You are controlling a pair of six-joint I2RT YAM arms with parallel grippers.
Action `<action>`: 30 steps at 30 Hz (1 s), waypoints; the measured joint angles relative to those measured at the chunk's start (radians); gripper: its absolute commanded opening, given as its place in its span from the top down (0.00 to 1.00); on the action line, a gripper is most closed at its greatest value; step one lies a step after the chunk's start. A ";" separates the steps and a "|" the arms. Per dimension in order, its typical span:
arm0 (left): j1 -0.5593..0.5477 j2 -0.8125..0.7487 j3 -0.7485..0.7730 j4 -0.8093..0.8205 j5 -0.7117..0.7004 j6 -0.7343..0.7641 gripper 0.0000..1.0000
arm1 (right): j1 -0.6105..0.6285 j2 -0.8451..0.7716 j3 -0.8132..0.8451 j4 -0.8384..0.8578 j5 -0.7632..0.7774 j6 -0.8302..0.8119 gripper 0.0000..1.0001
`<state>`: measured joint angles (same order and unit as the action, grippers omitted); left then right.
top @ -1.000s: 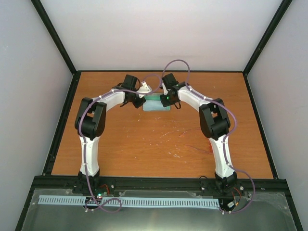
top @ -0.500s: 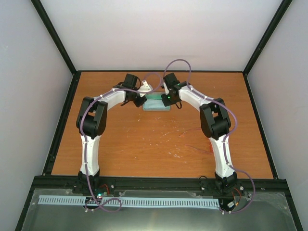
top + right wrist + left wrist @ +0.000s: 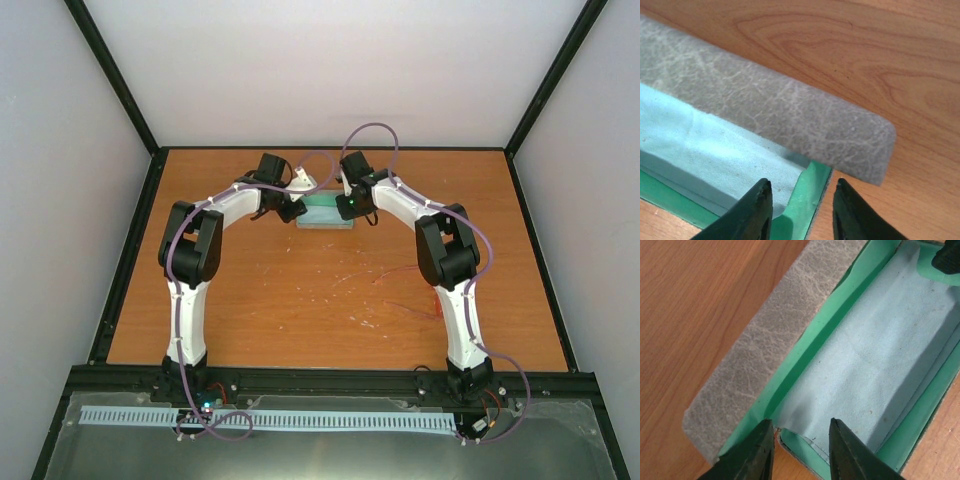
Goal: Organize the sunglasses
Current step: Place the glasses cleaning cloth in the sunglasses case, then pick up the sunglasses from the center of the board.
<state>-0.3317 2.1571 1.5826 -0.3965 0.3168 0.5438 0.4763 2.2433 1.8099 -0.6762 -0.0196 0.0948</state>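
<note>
The grey case (image 3: 326, 213) lies open at the far middle of the table. It has a green lining, and the pale blue cloth (image 3: 880, 350) is spread inside it. My left gripper (image 3: 801, 440) is open and straddles the case's left end wall, beside the grey lid (image 3: 765, 350). My right gripper (image 3: 802, 200) is open over the right end's green rim, under the lid flap (image 3: 790, 120). The cloth (image 3: 715, 150) lies to its left. The sunglasses (image 3: 410, 308) show only as faint thin red lines on the table, left of the right arm. No glasses are in the case.
The wooden table (image 3: 250, 300) has black rails along its edges and white walls behind. Both arms reach inward to the case. A white slotted strip (image 3: 260, 420) lies in front of the bases.
Both grippers have shifted only slightly at the case ends. The case and cloth stay in place.
</note>
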 measured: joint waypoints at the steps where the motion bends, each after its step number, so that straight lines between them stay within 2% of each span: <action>1: 0.000 0.000 -0.002 0.000 -0.001 -0.004 0.63 | 0.000 0.000 0.000 0.001 0.004 0.000 0.60; 7: 0.000 -0.023 -0.049 0.008 -0.010 -0.025 0.54 | 0.000 -0.021 -0.025 0.022 0.016 0.002 0.56; 13: 0.000 -0.102 -0.143 0.026 -0.019 -0.043 0.53 | 0.000 -0.087 -0.087 0.041 0.034 0.004 0.56; 19: -0.001 -0.176 -0.222 0.047 -0.032 -0.066 0.52 | 0.000 -0.232 -0.211 0.043 0.076 0.027 0.54; 24: -0.001 -0.239 -0.280 0.061 -0.046 -0.088 0.46 | -0.006 -0.427 -0.348 0.008 0.143 0.077 0.48; 25: -0.002 -0.258 -0.294 0.061 -0.048 -0.091 0.45 | -0.013 -0.475 -0.383 -0.008 0.149 0.091 0.49; 28: -0.002 -0.323 -0.331 0.058 -0.046 -0.102 0.43 | -0.046 -0.602 -0.476 -0.064 0.164 0.126 0.65; 30: -0.002 -0.363 -0.343 0.056 -0.043 -0.108 0.42 | -0.069 -0.687 -0.544 -0.120 0.160 0.150 0.65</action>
<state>-0.3332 1.7943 1.2396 -0.3401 0.2737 0.4362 0.4076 1.5566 1.2663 -0.7959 0.1406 0.2443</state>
